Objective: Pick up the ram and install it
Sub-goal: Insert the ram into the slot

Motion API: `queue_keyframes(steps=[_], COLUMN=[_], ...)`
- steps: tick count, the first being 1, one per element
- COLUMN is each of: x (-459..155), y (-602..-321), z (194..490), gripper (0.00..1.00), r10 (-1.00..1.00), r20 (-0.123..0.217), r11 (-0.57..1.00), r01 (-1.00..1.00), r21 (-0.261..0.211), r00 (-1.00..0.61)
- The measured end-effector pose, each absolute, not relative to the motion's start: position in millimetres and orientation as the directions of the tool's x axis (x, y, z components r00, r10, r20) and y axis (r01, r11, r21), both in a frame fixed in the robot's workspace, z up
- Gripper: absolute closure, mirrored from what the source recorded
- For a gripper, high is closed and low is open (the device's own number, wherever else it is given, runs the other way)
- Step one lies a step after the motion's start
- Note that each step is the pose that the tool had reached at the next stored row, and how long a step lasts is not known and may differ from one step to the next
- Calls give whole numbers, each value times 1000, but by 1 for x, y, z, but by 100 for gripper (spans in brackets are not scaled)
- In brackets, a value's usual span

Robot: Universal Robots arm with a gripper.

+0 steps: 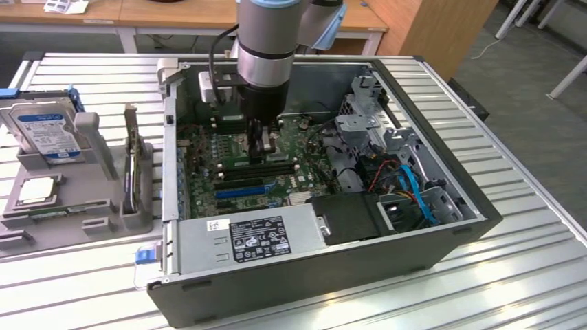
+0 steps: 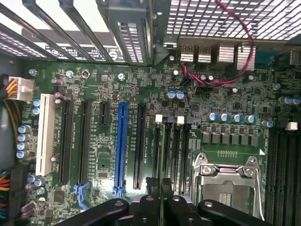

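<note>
A: Where was the ram (image 2: 162, 160)?

B: In the gripper (image 1: 264, 144) — its fingers (image 2: 149, 207) were closed on the stick. The wrist view caught it edge-on, a thin line running out from between them.

A: Over what?

B: Over the board (image 2: 94, 94), in line with the narrow dark memory slots (image 2: 175, 150) between the blue slot (image 2: 121, 141) and the socket (image 2: 228, 186). Whether it touched a slot, I couldn't tell.

A: And the arm (image 1: 266, 62)?

B: Upright, reaching down into the open case (image 1: 303, 282) on the bench (image 1: 523, 275). In the exterior view the gripper sat toward eleven o'clock of the case's middle, and the power supply (image 1: 247, 237) lay at six o'clock from it.

A: Anything outside the case?

B: A grey tray (image 1: 27, 237) at nine o'clock of the case, carrying a hard drive (image 1: 44, 130) and an upright card (image 1: 136, 165).
</note>
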State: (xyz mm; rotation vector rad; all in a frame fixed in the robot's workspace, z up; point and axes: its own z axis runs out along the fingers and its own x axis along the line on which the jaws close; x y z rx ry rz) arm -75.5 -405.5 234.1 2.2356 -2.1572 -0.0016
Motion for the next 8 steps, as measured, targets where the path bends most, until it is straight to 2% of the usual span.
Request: queue_keyframes(steps=[8], x=[-74], y=[-405], z=[233], gripper=[87], r10=[-999], r20=[23], r11=[-35], r01=[-999], r21=[26], r00=[36])
